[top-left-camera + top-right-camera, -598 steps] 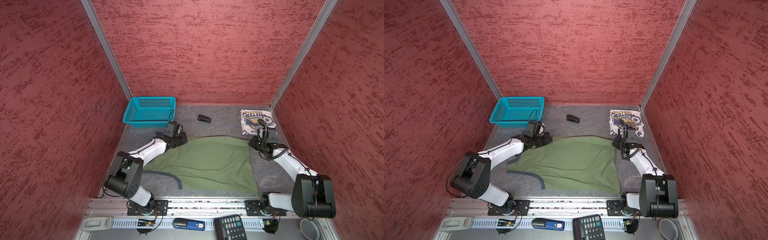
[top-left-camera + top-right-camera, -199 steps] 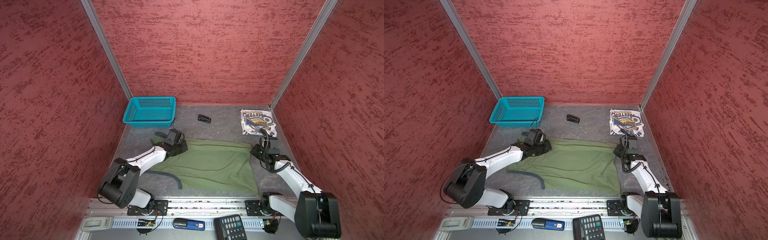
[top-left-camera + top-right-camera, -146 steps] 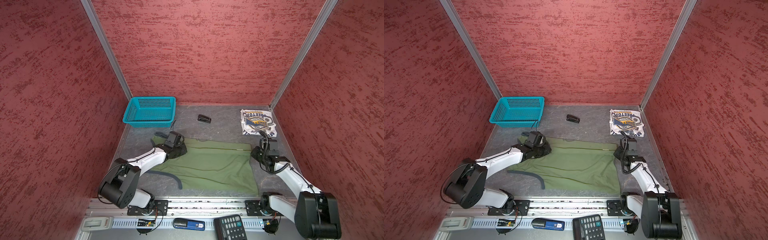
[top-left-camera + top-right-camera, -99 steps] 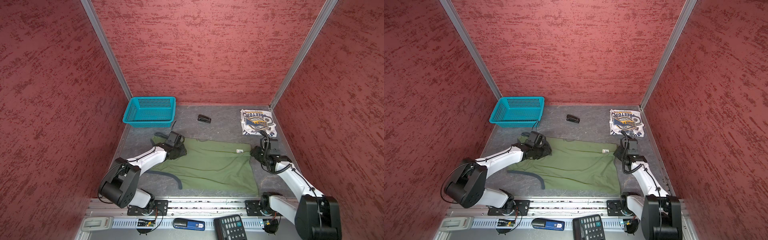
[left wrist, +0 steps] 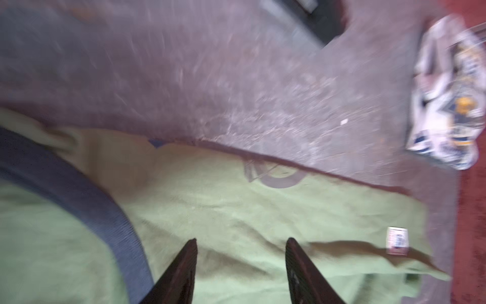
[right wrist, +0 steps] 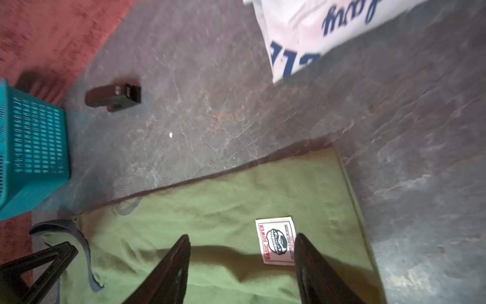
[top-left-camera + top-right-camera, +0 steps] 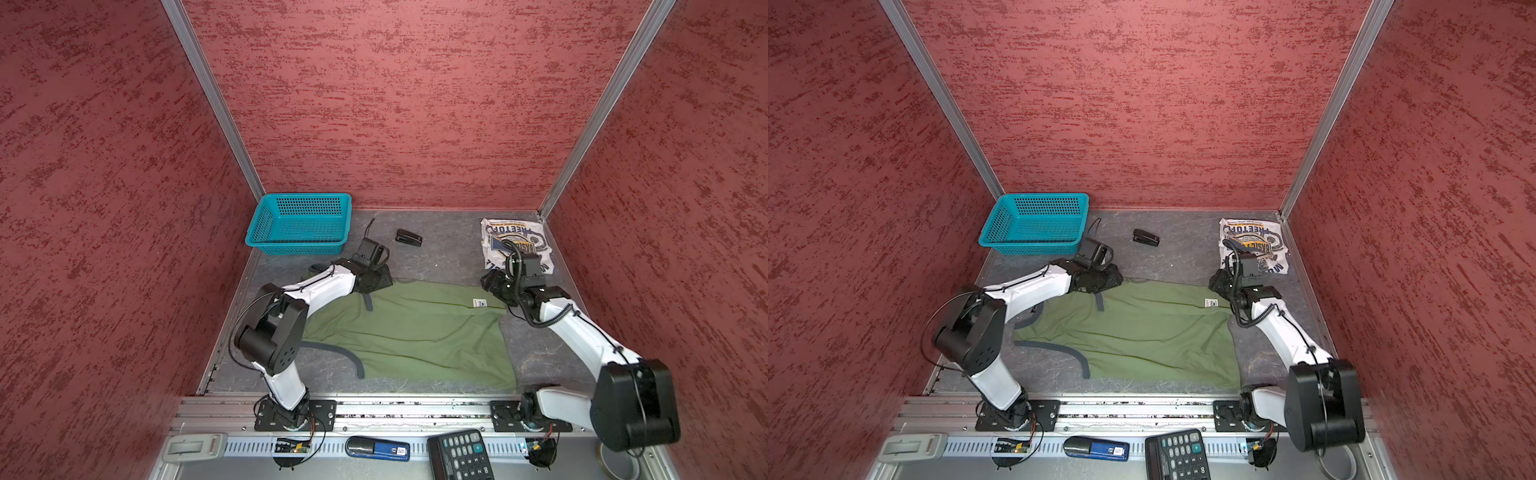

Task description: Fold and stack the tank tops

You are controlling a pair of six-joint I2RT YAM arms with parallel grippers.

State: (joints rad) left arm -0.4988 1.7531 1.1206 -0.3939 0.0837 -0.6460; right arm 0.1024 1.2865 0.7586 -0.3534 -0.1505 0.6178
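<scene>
The olive green tank top [image 7: 415, 332] lies spread out flat on the grey desk [image 7: 440, 257], in the middle of both top views. Its upper edge runs straight, and a small white label [image 7: 479, 303] sits near the right end of that edge. Dark grey-blue trim [image 5: 79, 200] curls along its left end.

The white tank top [image 7: 515, 245] lies folded in the upper right corner of the desk, with its blue and yellow print facing up. The 2 tops do not touch.

The left end effector [image 5: 240, 240] is over the upper left part of the green top. Its jaws stand apart and hold nothing. The right end effector [image 6: 242, 237] is over the upper right corner, just beside the label. Its jaws are apart and empty too.

A blue basket [image 7: 299, 224] stands in the upper left corner of the desk. A small black thing [image 7: 408, 238] lies between the basket and the white top.
</scene>
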